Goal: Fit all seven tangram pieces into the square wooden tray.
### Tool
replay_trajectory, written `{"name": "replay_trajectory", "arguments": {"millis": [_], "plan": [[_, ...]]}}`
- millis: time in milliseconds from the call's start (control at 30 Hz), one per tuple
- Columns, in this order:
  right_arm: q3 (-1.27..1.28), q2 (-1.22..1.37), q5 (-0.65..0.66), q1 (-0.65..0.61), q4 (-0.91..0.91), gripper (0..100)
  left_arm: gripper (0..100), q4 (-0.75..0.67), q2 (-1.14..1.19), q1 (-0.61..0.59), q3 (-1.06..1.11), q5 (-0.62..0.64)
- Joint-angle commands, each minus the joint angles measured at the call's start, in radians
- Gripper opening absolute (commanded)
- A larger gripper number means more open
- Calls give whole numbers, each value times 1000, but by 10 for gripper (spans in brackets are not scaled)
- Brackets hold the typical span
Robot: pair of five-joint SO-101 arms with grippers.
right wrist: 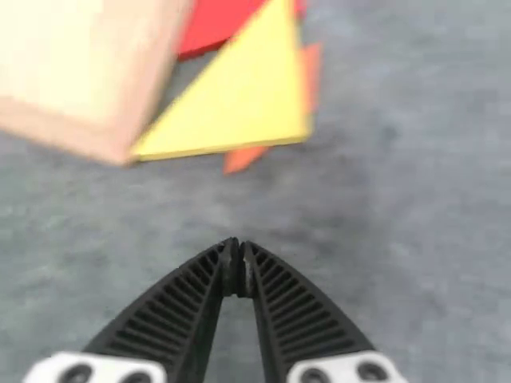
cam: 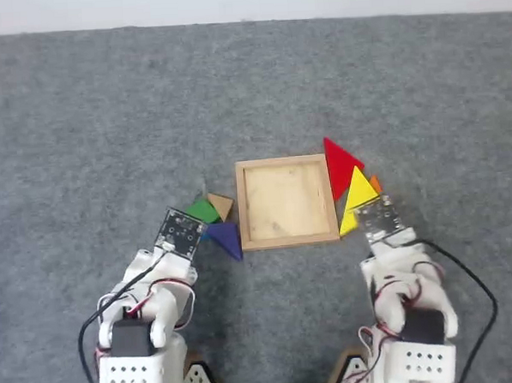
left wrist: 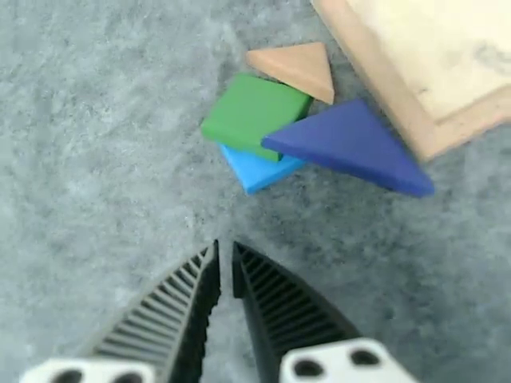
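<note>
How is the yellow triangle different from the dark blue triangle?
The yellow triangle looks bigger than the dark blue triangle. Yellow lies by the right side of the wooden tray, in front of the right arm; dark blue lies by its left side. Yellow rests on an orange piece, dark blue on a light blue piece. Both are flat triangles lying outside the tray.
</note>
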Motion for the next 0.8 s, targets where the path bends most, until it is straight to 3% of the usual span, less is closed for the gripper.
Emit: {"name": "replay_trajectory", "arguments": {"millis": [0,200,300,500,667,767], "plan": [[-104,-13,37,50,-24,6,28,-58,-17,-31,-8,-170],[-315,-10,37,35,133,6,28,-74,-15,-149,-113,-87],[-397,2,37,-58,189,6,29,-74,-12,-164,-193,-75],[-463,251,-41,-110,81,6,30,-21,37,-163,-374,-75],[-595,630,-166,-114,-110,6,31,-72,365,-109,-513,-68],[-749,892,-210,-122,-131,6,31,-123,661,-101,-685,28]]}}
